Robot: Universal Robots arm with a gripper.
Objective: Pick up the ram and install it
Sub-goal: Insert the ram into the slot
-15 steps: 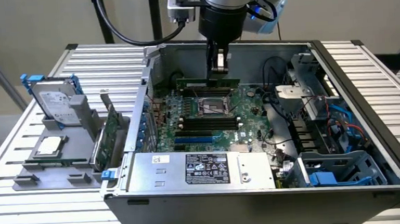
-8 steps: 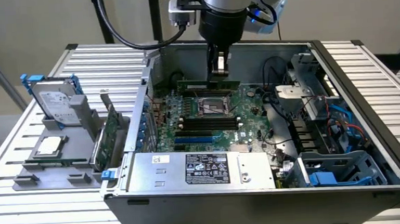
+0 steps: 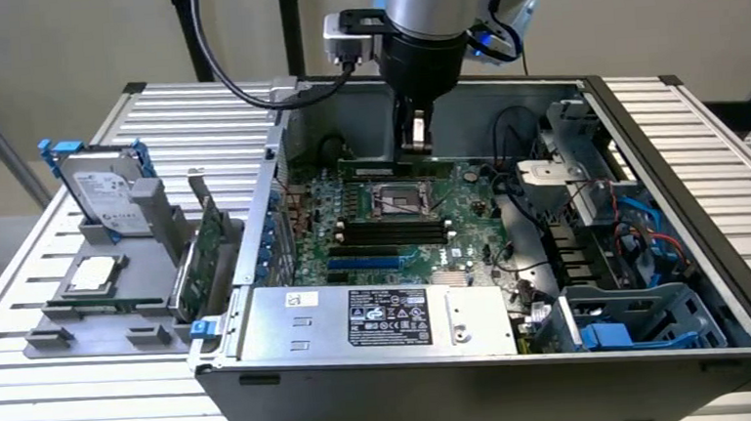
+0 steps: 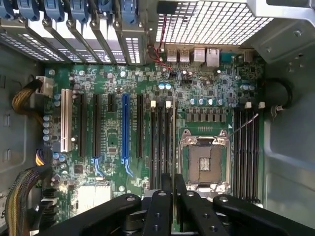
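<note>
An open computer case (image 3: 684,133) lies on the surface (image 3: 4,321), a holder tray (image 3: 96,330) beside it on the exterior view's left. On the tray a hard drive (image 3: 103,193) stands upright at the far end, an expansion card (image 3: 208,245) on edge nearest the case, a processor (image 3: 90,275) flat in front of the drive. Inside the case, the motherboard (image 3: 352,261) fills the middle, the power supply (image 3: 382,318) the near wall. The hand (image 3: 414,149) hangs above the middle of the board, the ram (image 3: 373,169) between its fingers, just on the near side of the CPU socket (image 3: 401,199).

ram (image 3: 370,169) partly hidden behind pincer (image 3: 414,151) | power supply label (image 3: 390,319) text too small
</note>
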